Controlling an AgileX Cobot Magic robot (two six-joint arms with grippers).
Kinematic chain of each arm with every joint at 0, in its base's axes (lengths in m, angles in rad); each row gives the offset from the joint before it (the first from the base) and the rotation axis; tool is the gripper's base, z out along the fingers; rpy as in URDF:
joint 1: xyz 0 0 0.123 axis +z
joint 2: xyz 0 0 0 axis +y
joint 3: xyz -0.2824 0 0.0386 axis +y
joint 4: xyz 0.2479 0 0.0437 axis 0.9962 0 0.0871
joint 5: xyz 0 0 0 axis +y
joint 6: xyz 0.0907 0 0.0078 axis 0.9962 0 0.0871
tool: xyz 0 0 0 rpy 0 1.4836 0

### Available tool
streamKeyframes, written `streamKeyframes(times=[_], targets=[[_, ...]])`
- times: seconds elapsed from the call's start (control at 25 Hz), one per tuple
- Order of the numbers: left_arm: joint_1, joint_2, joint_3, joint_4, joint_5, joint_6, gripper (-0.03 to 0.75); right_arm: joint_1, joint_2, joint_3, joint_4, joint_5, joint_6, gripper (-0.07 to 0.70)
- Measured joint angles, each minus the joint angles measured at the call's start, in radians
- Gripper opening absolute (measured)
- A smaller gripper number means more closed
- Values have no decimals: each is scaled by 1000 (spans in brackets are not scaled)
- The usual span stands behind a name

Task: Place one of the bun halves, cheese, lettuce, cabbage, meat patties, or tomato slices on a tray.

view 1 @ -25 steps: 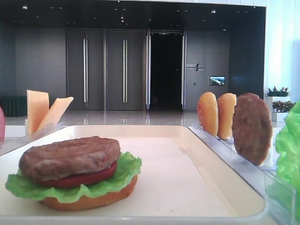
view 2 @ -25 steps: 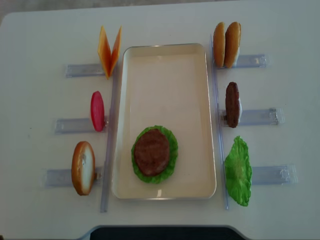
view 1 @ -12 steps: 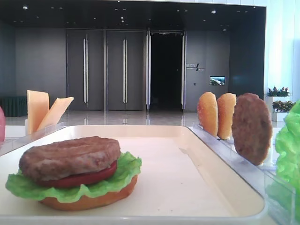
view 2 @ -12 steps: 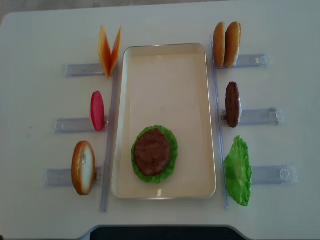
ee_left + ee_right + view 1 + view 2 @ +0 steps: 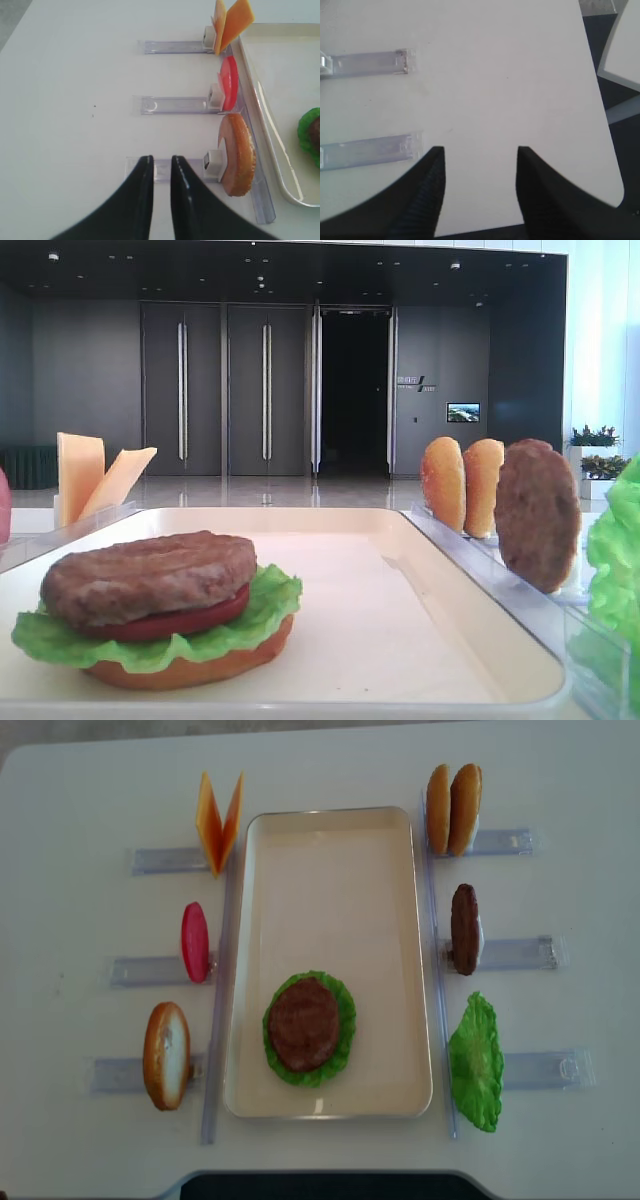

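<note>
Cream-white rectangular tray [image 5: 420, 570] with a low raised rim fills the low front view; on its near left part sits a stack of golden-orange bun half [image 5: 190, 665], bright green ruffled lettuce [image 5: 265, 605], red tomato slice [image 5: 185, 620] and, on top, a flat brown grainy meat patty [image 5: 150, 575]. Right of the tray, upright in clear plastic racks [image 5: 520, 600]: two golden-orange buns [image 5: 443, 482], then a second brown patty [image 5: 537, 513]; pale orange cheese slices [image 5: 95, 475] stand at the far left. Right wrist view: black right gripper [image 5: 479, 190] over bare white table [image 5: 510, 75], jaws parted and empty, two clear racks to its left. Left wrist view: black left gripper [image 5: 159, 200] with jaws partly open and empty, just beside a rack holding an upright bun half [image 5: 239, 154]; a red tomato disc [image 5: 229, 89] and cheese squares [image 5: 230, 22] stand beyond, along the tray's edge. Overhead view: stacked patty [image 5: 303, 1023] on lettuce in the tray's near half; a loose green leaf [image 5: 476, 1062] lies right of the tray.
</note>
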State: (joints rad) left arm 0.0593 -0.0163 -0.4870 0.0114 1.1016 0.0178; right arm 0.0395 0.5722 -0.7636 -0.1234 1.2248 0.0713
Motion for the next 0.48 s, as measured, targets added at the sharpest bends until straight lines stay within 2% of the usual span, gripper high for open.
streamKeyframes(times=[0.24, 0.48], targets=[[0, 0, 0, 0, 0, 0, 93, 0, -199, 116, 0, 1, 2, 345], [0, 0, 0, 0, 0, 0, 93, 0, -340, 209, 0, -57, 17, 337]])
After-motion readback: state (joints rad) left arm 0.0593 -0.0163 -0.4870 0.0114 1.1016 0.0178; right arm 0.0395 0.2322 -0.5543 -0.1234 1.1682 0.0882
